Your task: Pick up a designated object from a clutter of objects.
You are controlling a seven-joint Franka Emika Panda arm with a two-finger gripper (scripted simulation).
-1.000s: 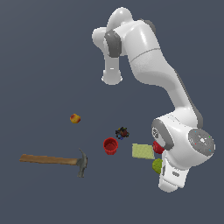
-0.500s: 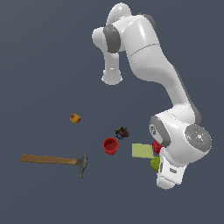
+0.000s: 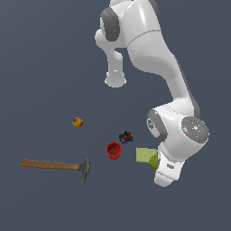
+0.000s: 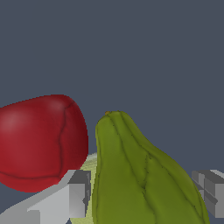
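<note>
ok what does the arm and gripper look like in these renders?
The arm is glossy white with rounded link shells and dark grey joint bands. A grey speckled round cap with tiny coloured dots sits on the wrist joint. No cables show. In the wrist view the gripper has blocky light grey fingers with darker grey stepped tips.

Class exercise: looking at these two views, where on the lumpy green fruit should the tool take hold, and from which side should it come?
Grip the green fruit across its broad lower body, coming from above as the tool now does: its fingers already stand either side. The narrow tip would probably slip, and the red round object crowds one side.
</note>
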